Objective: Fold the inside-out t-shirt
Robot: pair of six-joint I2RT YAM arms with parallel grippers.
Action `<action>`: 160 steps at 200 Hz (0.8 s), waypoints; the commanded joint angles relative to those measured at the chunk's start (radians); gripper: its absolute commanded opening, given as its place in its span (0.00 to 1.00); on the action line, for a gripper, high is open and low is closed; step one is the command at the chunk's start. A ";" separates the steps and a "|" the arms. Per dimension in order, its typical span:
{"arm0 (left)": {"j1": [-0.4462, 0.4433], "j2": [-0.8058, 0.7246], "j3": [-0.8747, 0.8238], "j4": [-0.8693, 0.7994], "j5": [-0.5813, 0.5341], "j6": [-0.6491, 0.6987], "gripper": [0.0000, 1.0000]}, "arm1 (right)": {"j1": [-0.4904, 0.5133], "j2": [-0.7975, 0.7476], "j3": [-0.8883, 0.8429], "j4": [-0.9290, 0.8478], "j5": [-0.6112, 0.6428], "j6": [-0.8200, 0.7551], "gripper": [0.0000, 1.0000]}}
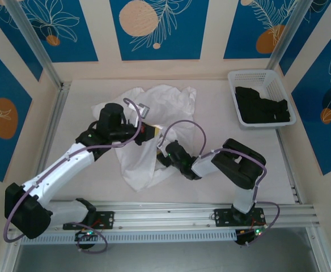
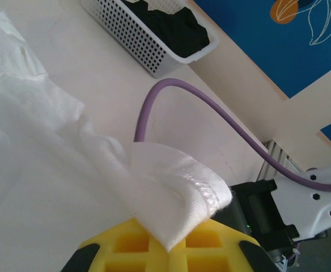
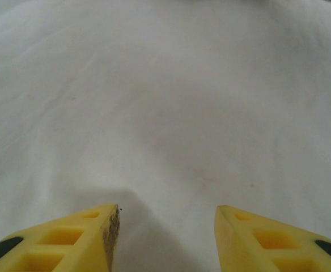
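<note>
Yellow fingers (image 2: 106, 243) of left hand (image 2: 165, 252) clamped on a hemmed fold of the inside-out t-shirt (image 2: 46, 170), cloth bunched over the tips. Right hand (image 3: 165, 226): fingers apart, nothing between them, close over flat white cloth; can't tell if touching. From the top, the shirt lies crumpled centre-left on worktop (image 1: 211, 102), both hands at its right side, near each other. White basket (image 1: 254, 73) in the far right corner holds black garment (image 1: 264, 105), well apart from the shirt. Purple cable (image 2: 211, 110) arcs behind the pinched fold
</note>
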 commanded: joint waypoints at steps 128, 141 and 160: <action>-0.105 0.046 0.281 -0.009 0.105 -0.033 0.00 | 0.047 0.124 0.341 -0.272 0.209 -0.015 0.69; -0.106 0.057 0.300 -0.072 0.007 -0.013 0.00 | 0.065 0.086 0.298 -0.245 0.226 -0.009 0.69; -0.104 0.064 0.309 -0.144 -0.132 0.007 0.00 | 0.086 0.026 0.226 -0.211 0.237 0.005 0.70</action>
